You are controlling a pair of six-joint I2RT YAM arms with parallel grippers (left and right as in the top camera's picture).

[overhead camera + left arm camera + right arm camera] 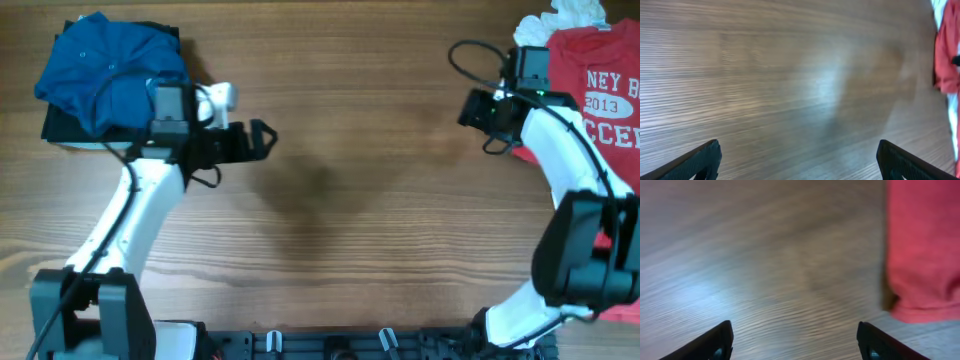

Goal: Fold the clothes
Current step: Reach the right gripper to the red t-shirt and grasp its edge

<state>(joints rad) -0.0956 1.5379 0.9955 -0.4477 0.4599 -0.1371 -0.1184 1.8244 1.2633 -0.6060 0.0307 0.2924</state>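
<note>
Tabletop (pixel 350 220) of brown wood grain, with clothes at both far corners. A red T-shirt (pixel 600 90) with white lettering lies crumpled along the right edge, and a white garment (pixel 572 14) touches its far end. A blue garment (pixel 100 65) is heaped at the far left on a dark flat piece (pixel 58 128), possibly another folded item; too little shows to tell. The left gripper (pixel 262 135) sits just right of the blue heap and points toward the table's centre. Its wrist view shows the fingertips (pixel 700 162) set wide apart with only wood between them. The right gripper (pixel 468 108) is just beside the red shirt's left side. Its wrist view is blurred, yet both dark fingertips (pixel 710 342) show well spread. The shirt's hem (pixel 920 255) lies up and to the right, clear of them.
</note>
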